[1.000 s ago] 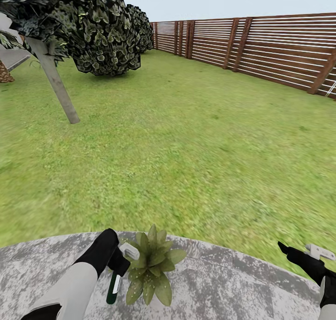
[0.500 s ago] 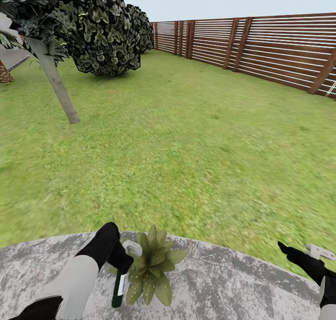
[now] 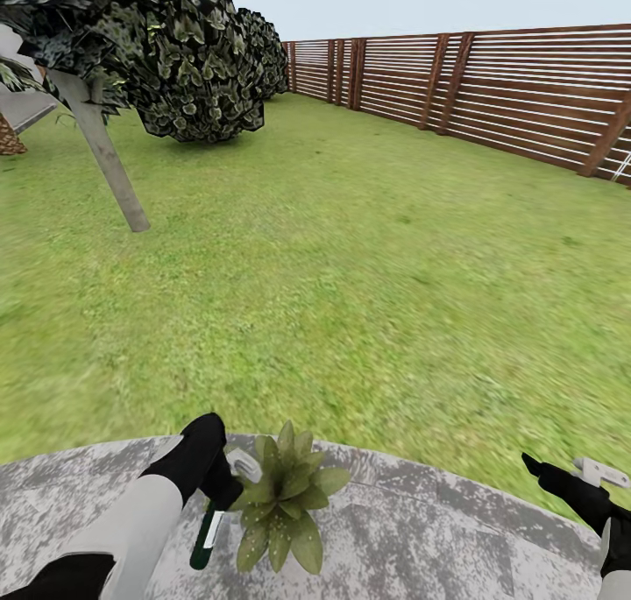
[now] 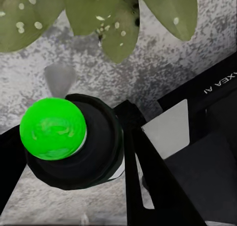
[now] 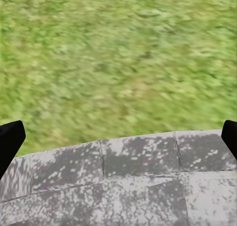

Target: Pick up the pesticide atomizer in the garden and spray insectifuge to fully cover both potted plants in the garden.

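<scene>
Now | left pincer (image 3: 226,488) grips pesticide atomizer (image 3: 207,534) | beside potted plant (image 3: 282,504)

The potted plant (image 3: 285,505) sits on the stone patio (image 3: 438,539), its leaves close to the left gripper (image 3: 230,482), whose fingers are clamped on the spray bottle (image 3: 207,539); there is a small gap on that side. To the plant's right, bare stone runs to the right gripper (image 3: 561,477), jaws spread. Beyond the patio edge the lawn (image 3: 350,276) is unobstructed as far as the leaning trunk (image 3: 105,158), bushes (image 3: 206,66) and fence (image 3: 491,83).
</scene>
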Controlling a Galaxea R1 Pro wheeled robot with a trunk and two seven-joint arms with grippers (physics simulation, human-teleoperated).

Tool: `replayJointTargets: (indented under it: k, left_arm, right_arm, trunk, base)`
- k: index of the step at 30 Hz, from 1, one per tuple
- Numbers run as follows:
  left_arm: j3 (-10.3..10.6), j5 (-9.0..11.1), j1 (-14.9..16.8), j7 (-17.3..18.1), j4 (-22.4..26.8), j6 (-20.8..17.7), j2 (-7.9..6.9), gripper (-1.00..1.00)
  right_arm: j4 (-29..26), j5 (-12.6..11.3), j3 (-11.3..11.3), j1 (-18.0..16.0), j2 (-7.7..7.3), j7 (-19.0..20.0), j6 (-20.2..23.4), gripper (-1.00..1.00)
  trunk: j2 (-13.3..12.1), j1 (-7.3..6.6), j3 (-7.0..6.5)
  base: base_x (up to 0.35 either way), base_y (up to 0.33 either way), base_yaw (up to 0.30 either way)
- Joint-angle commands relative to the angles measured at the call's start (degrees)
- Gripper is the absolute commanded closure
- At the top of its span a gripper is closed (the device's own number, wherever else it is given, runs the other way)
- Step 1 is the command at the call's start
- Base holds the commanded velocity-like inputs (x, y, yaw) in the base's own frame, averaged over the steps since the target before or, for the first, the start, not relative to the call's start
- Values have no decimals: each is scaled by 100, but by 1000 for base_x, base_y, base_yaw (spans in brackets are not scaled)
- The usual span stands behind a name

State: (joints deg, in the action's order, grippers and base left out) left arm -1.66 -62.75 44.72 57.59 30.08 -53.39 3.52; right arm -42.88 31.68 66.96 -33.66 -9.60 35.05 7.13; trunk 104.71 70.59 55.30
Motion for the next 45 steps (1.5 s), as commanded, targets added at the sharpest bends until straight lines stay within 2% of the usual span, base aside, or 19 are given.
replayJointTargets:
  k: [1,2,3,5,7,21,31,42,45]
  left_arm:
    - [-14,-175,2,56,7,-29,6,100]
    - [-16,-297,2,57,7,-30,9,100]
    - [-18,-590,2,58,7,-30,21,100]
    - [-19,-817,2,59,12,-31,30,100]
    - [-19,-894,2,59,14,-31,33,100]
    - [-12,-925,2,58,15,-27,43,100]
    - [-4,-923,2,59,-3,-22,44,100]
    - [2,-923,-7,59,-29,-23,39,100]
    - [7,-923,-9,57,-35,-30,79,100]
  right_arm:
    - [-10,28,27,-9,4,46,25,-100]
    - [-10,29,27,-9,3,44,25,-100]
    - [-10,26,27,-9,2,45,25,-100]
    - [-10,30,27,-9,2,44,25,-100]
    - [-10,27,27,-9,2,41,25,-100]
    - [-10,29,27,-9,3,49,25,-100]
    - [-8,26,27,-9,2,39,25,-100]
    - [-2,26,27,-9,2,28,25,-100]
    - [-6,25,31,-9,2,28,25,-100]
  trunk:
    - [2,0,5]
    - [2,0,5]
    - [2,0,5]
    - [2,0,5]
    - [2,0,5]
    - [2,0,5]
    - [2,0,5]
    - [2,0,5]
    - [2,0,5]
  base:
    - [78,0,0]
    - [164,0,0]
    - [265,0,0]
    - [297,0,0]
    - [219,0,0]
    - [13,0,-5]
    - [0,0,-157]
    - [-115,-37,-5]
    - [-5,-2,0]
